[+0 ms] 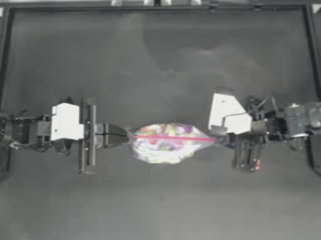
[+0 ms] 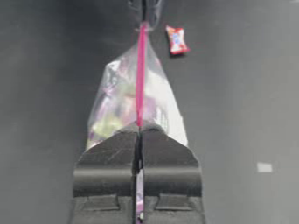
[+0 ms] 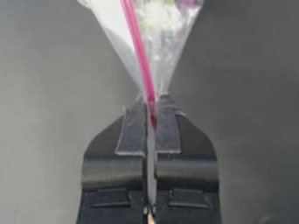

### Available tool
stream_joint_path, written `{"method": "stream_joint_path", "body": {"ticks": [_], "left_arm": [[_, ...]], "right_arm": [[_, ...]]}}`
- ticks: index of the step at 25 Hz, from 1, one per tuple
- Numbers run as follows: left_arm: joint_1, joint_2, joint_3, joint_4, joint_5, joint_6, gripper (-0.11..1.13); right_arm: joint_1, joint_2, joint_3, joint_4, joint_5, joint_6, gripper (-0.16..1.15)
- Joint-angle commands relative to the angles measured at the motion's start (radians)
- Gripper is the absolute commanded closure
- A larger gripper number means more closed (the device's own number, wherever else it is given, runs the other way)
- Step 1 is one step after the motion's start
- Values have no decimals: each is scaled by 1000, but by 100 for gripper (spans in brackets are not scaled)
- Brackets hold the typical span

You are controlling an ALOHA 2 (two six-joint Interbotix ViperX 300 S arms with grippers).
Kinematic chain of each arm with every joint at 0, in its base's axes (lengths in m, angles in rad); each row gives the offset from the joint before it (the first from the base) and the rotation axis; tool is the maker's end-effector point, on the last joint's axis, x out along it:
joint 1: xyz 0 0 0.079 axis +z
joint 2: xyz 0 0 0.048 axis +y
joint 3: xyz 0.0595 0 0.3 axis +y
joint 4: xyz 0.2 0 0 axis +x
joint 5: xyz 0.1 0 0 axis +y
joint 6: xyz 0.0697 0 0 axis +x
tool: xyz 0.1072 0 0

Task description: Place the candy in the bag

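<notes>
1. While the left gripper [image 1: 125,138] is pinched on the left end of the zip bag [image 1: 166,143], its jaws meet flat on the pink-red seal strip [image 2: 140,74], as the left wrist view shows.
2. The zip bag hangs taut between both grippers over the middle of the dark matte counter [image 1: 156,65]; its film is thin, clear and crinkled, with multicoloured sweets bulging through.
3. The right gripper [image 1: 227,139] is clamped on the strip's right end, its ribbed pads pressed together.
4. The candy [image 1: 256,164], a small glossy twist, white with red ends, lies on the counter near the right gripper, outside the bag.
5. Judged from this, the loose candy is not bagged yet: the seal looks closed, so opening and inserting remain.
</notes>
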Motion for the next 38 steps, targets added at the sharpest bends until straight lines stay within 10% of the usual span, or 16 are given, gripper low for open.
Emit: {"method": "stream_joint_path", "body": {"ticks": [1, 38], "left_arm": [[5, -52, -5, -2, -3, 0, 98], [26, -175, -38, -2, 167, 58, 98]], "right_arm": [[-5, -29, 18, -2, 11, 15, 93], [52, -124, -193, -80, 61, 5, 93]]}}
